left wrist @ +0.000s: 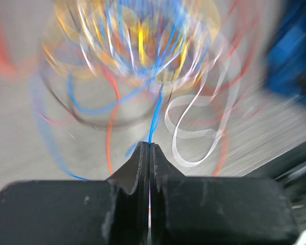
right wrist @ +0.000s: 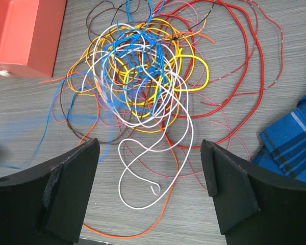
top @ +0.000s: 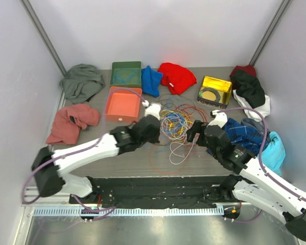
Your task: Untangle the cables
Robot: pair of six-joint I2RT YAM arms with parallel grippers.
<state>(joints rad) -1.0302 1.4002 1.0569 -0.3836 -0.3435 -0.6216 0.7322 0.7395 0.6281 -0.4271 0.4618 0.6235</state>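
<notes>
The cables (top: 174, 122) lie in a tangled heap of blue, yellow, orange, red, white and brown loops at the table's middle. My left gripper (top: 154, 133) sits at the heap's left edge, shut on a blue cable (left wrist: 154, 120) that runs taut from its tips (left wrist: 150, 145) into the blurred heap. My right gripper (top: 193, 133) hovers at the heap's right side, open and empty. In its wrist view the heap (right wrist: 143, 76) lies ahead and a white loop (right wrist: 143, 173) lies between its wide-apart fingers (right wrist: 71, 189).
An orange box (top: 122, 104) and a green box (top: 126, 74) stand back left, a yellow tin (top: 214, 91) back right. Cloth garments lie around: red (top: 71, 122), grey (top: 81, 81), blue plaid (top: 245, 133) beside my right arm, red (top: 177, 76) at the back.
</notes>
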